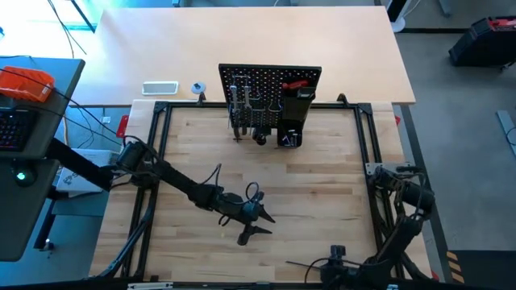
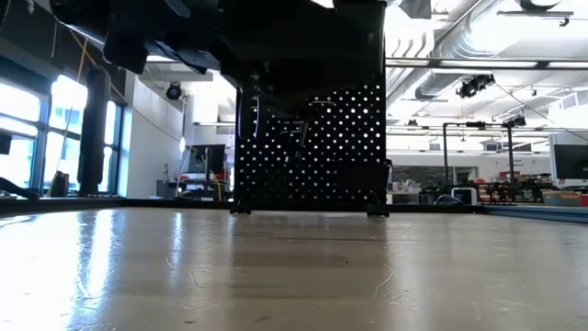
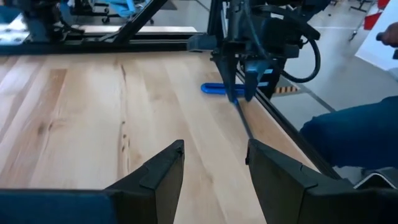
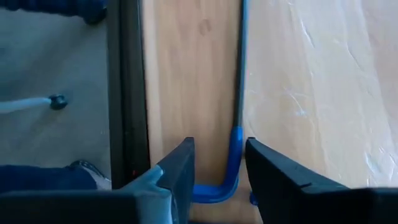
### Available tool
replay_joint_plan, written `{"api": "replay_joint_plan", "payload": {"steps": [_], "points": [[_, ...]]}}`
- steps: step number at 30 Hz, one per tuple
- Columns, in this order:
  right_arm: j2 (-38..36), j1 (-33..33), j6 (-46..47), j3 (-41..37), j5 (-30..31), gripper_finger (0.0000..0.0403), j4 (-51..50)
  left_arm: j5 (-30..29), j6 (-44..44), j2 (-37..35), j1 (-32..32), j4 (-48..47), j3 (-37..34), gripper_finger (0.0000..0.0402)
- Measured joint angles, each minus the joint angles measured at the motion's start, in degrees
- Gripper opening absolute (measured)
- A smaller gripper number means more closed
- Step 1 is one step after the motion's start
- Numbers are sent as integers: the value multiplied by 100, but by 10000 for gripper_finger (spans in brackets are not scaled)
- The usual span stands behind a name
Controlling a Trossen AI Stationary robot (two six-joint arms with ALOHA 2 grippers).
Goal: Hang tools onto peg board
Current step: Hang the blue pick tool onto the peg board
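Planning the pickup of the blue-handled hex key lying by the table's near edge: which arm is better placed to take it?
The right. The right gripper hangs directly over the blue-handled hex key, its open fingers either side of the handle. The left gripper is open over bare table mid-board, well away from it.

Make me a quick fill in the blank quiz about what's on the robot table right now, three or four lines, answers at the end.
1. The peg board stands at the table's ____ edge, away from both arm bases.
2. The hex key between the right gripper fingers has a ____ handle.
3. The left gripper fingers stand ____, holding nothing.
4. The hex key lies flat on the ____ table.

Answers: far; blue; open; wooden
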Motion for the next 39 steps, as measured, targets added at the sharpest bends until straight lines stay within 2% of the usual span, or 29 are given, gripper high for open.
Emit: {"api": "replay_joint_plan", "payload": {"steps": [3, 7, 9, 15, 23, 30, 39], "points": [[57, -7, 228, 9, 4, 111, -220, 4, 203, 168, -45, -11, 204, 170], [59, -72, -45, 4, -50, 29, -368, 16, 429, 348, -98, -90, 468, 170], [61, -117, -207, 1, -134, 12, -398, 23, 500, 416, -105, -220, 621, 170], [-1, -229, -379, -13, -184, 6, -510, 60, 650, 476, -105, -675, 908, 170], [-401, -350, -367, -68, 313, 2, -1201, 544, 626, 798, -115, -866, 1215, 170], [-551, -672, -1089, -56, 382, 1, -1227, 597, 684, 1176, -115, -1030, 1713, 170], [-623, -576, -838, -50, -142, 1, -1059, 596, 845, 1647, -102, -2289, 2569, 170]]}}
